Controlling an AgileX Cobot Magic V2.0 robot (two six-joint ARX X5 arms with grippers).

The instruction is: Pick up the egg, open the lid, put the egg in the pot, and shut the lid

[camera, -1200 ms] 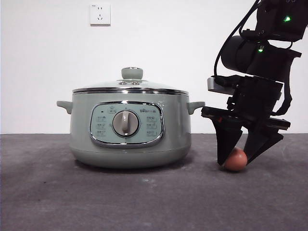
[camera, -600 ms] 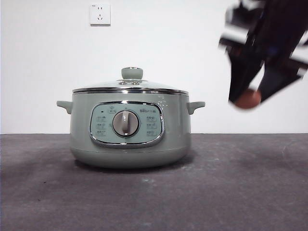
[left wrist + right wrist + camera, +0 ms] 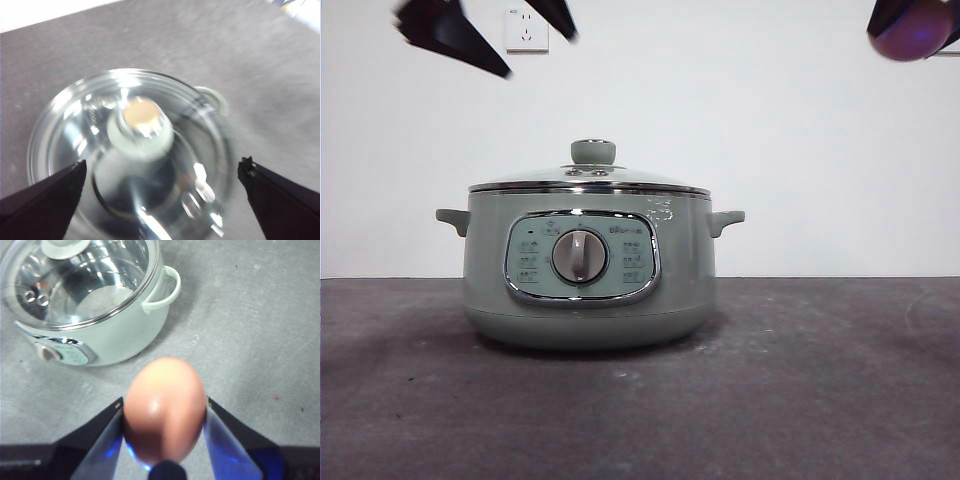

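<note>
Resting on the grey counter (image 3: 800, 400), the pot (image 3: 588, 290) stands sage-green and wide, control panel and grey dial (image 3: 580, 257) facing the front camera, a small handle on each side. Lid (image 3: 588, 180) sits closed on the pot, glass dome inside a shiny metal rim, green knob (image 3: 593, 152) on top. Left claw (image 3: 485, 30) hangs high above the pot, over its left half as the front view shows it, well clear of the knob; only its two dark jaw tips show at the upper edge. Left wrist view looks straight down on the lid (image 3: 130, 150), blurred, with the knob (image 3: 141, 125) below and between the jaws; left claw (image 3: 160, 172) spread wide, nothing between its jaws. Right claw (image 3: 912, 22) is at the upper right corner of the front view, high and well off to the side of the pot, beyond the handle on that side. Its jaws are closed against the egg (image 3: 910, 28), which shows dark and purplish there, partly cut by the frame edge. Right wrist view gives the grip plainly: right claw (image 3: 165, 412) has the reddish-brown egg (image 3: 165, 410) pinched between both jaws, lifted well above the counter (image 3: 260, 340), the lidded pot (image 3: 90, 300) lying below and ahead of it. White wall socket (image 3: 527, 30) sits behind, just beside the left claw's tips.
</note>
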